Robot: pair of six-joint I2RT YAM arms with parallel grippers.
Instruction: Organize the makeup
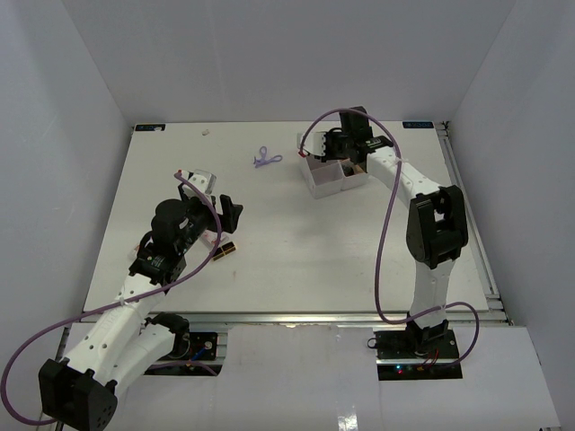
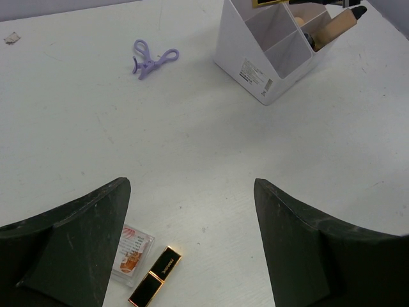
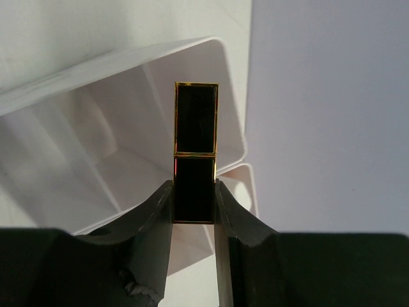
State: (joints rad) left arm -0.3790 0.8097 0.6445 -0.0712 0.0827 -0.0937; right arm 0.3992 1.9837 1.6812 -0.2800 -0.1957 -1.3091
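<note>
The black-and-gold lipstick [image 3: 195,144] in the right gripper [image 3: 193,195] is a small, rigid, square-sided case, probably light. Its glossy lacquer looks slippery, so flat pads on two opposite faces suit it best. The fingers [image 3: 158,214] pinch it that way now, low on the base half, leaving the cap half and the seam free, which seems wise since a pull on the cap could part it. It stands upright in the grip, black panels framed by thin gold edges, with a gold line where cap meets base. It hangs over the white box [image 3: 128,67], above one of its open compartments, touching no wall as far as the wrist view shows. A release from here would likely drop it in; a hard case should take a short fall without harm, though it may clatter or lean against a divider. A second lipstick [image 2: 155,275] of the same look lies flat on the table [image 2: 204,147], just beside a clear pinkish item [image 2: 131,251], both near the widely spread, empty left gripper [image 2: 192,185]. Lying flat, that one offers its long sides for a pinch across the middle. Farther off a lilac clip [image 2: 153,59] lies near the box, and a beige bottle [image 2: 335,24] leans in one compartment
</note>
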